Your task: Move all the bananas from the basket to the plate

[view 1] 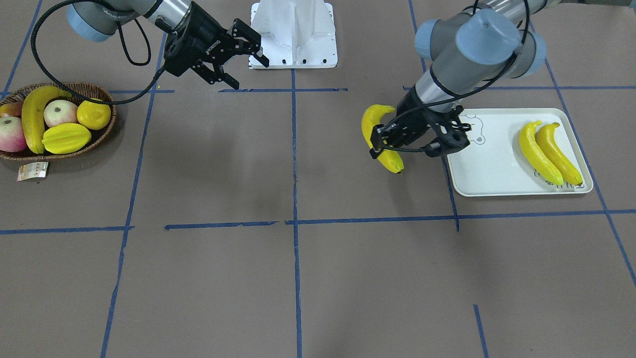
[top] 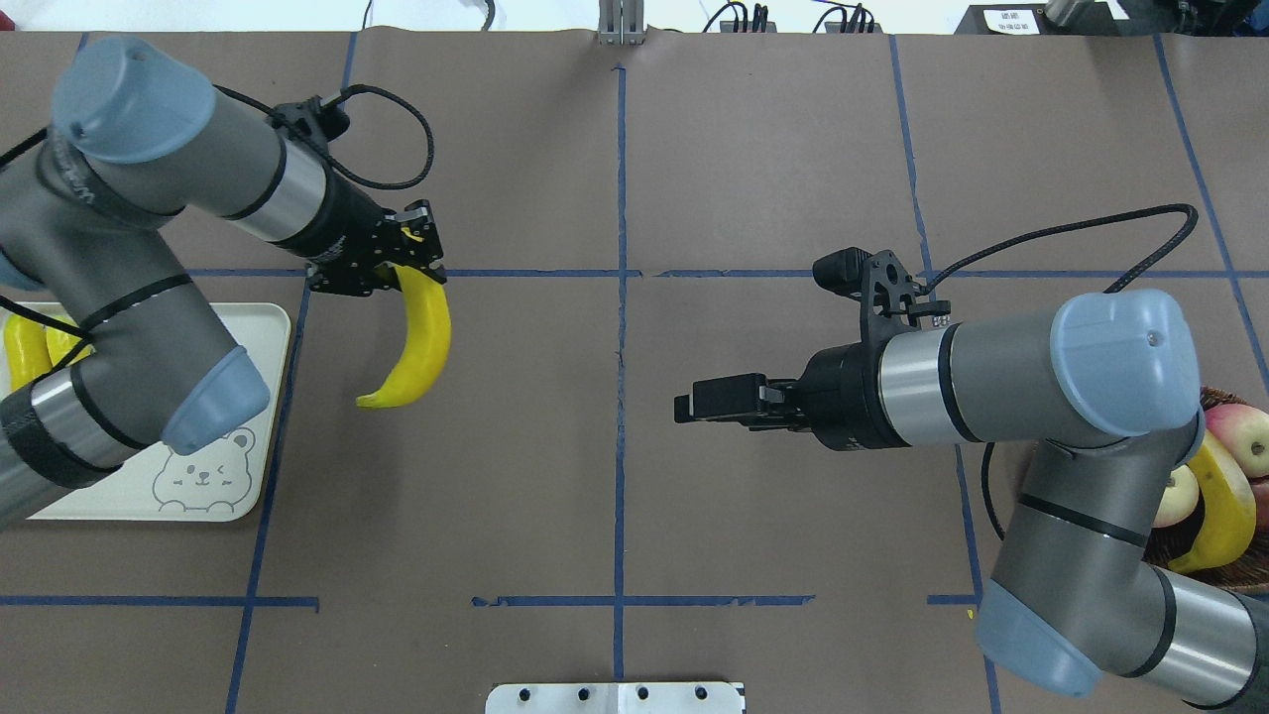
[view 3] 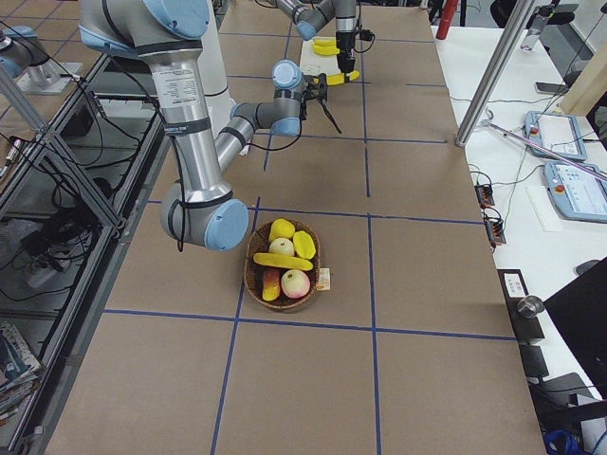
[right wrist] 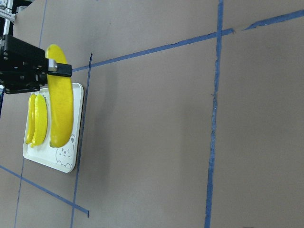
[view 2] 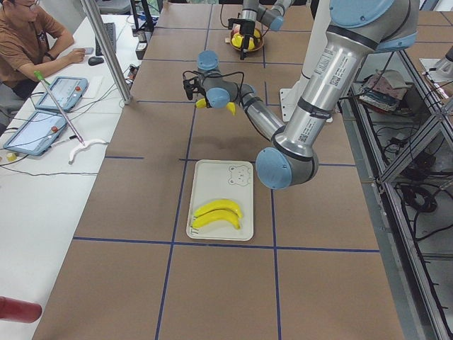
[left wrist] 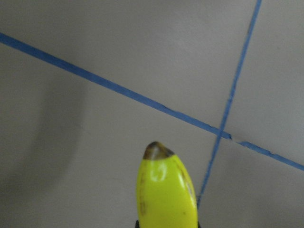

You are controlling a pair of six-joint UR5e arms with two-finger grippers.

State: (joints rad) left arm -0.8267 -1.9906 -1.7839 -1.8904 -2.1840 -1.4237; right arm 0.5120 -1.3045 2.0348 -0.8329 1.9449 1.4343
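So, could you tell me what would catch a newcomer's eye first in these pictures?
The left gripper holds a banana beside the plate, where two bananas lie side by side. Across the table the right gripper hangs open and empty, and the basket holds one more banana among other fruit.

A robotics lab. A left arm (top: 149,248) and a right arm (top: 1041,387), both industrial grey with blue joint caps, rise from a white mount (view 1: 294,35) with bolt holes at the edge of a table (view 1: 223,278). The table is covered in brown paper and marked into squares with blue tape (view 1: 294,149). Aluminium posts (view 2: 106,49) stand at its side, and cables (view 2: 417,195) lie in metal racks alongside. A white desk (view 2: 28,205) beside it carries teach pendants (view 2: 35,132), and a person (view 2: 28,39) sits there. A basket (view 1: 112,124) of fruit stands on the taped grid
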